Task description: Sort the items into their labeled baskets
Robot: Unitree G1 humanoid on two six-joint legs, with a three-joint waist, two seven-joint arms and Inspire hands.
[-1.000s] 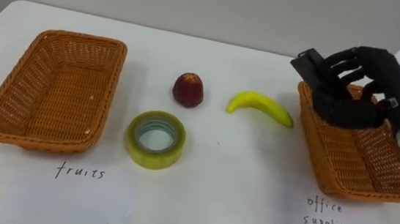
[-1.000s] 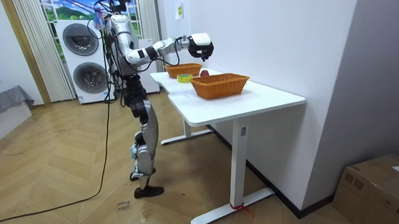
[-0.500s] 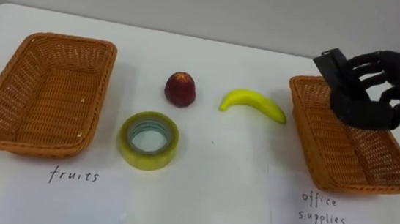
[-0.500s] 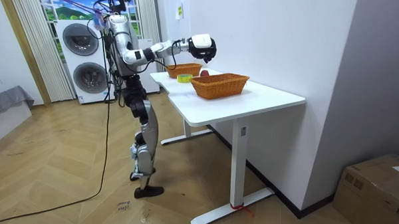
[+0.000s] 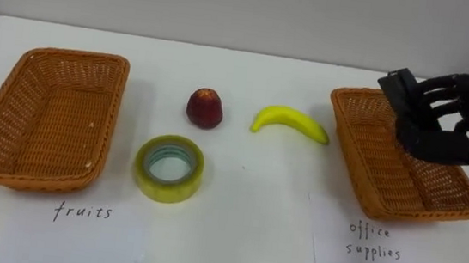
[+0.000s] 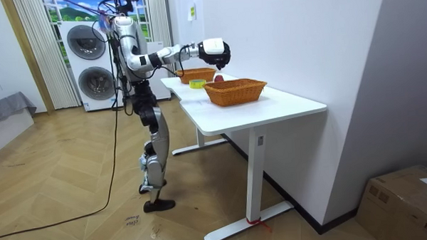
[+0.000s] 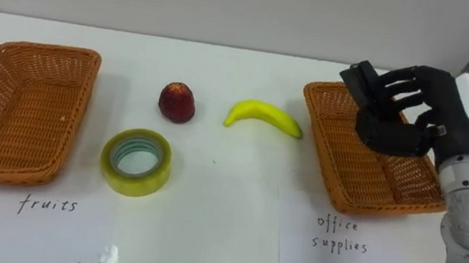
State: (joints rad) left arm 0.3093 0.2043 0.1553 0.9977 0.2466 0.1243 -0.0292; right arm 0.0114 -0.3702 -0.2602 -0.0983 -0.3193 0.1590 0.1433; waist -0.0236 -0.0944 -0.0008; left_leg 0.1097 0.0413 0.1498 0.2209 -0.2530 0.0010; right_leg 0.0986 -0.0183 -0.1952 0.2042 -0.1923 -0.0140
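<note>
- The black block is in the right hand. It sticks out at the fingertips on the hand's left, tilted, and is up in the air, not resting on anything.
- That hand is clamped on the block, with the fingers curled round it and somewhat spread. The palm faces the camera and the wrist runs off to the right.
- Right under the hand is the right basket. The hand hovers over its far half, and the block hangs above the far left corner of the rim. I can't spot anything lying inside it.
- Just left of the hand, outside that basket's left rim, is the banana. It's near the basket but not touching it.
- Further left is the apple, red and sitting upright, apart from the banana.
- Nearer the robot than the apple, and a bit further left of the hand, the tape lies flat with its hole facing up.
- Way off to the hand's left is the left basket, well apart from everything else.
- All of this sits on a white table. There's a handwritten label in front of each basket.
- In the room view the robot stands upright at the table's long side with the arm stretched out over the table top. Two washers are stacked behind it.
</note>
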